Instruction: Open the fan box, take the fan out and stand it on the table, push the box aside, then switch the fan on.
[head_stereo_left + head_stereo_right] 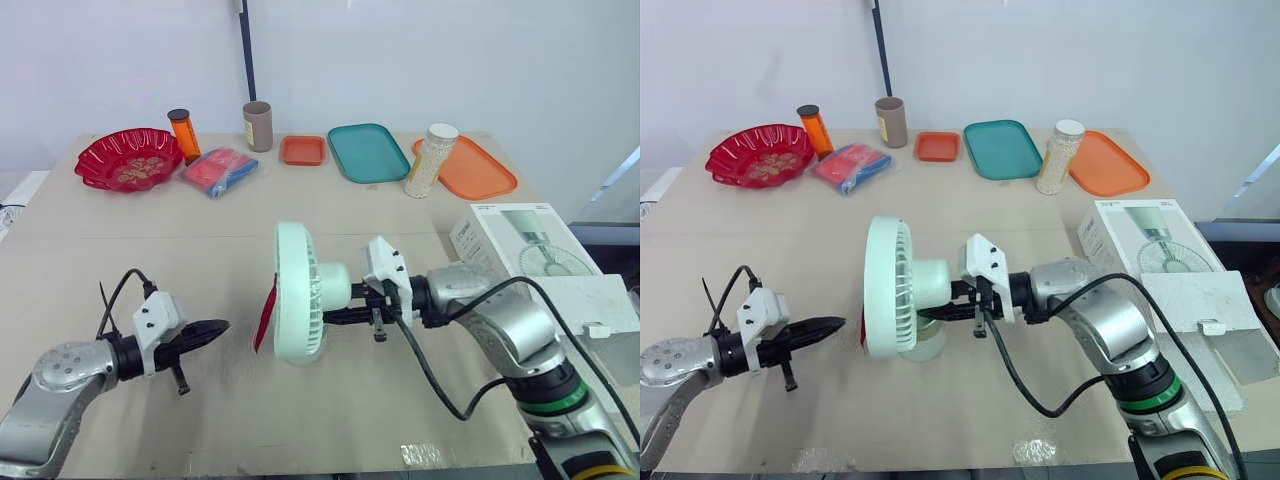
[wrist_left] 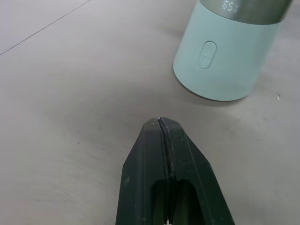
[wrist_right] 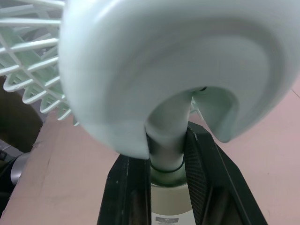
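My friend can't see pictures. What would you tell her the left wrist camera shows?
The left gripper, black and shut tight, points over the tan table at the pale green fan base standing just ahead. An oval button on the base faces the gripper, not yet touched.

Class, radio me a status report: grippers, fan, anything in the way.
Right gripper shut on fan neck. Left gripper shut, tip short of base button. Fan standing on table, box off right. Nothing between.
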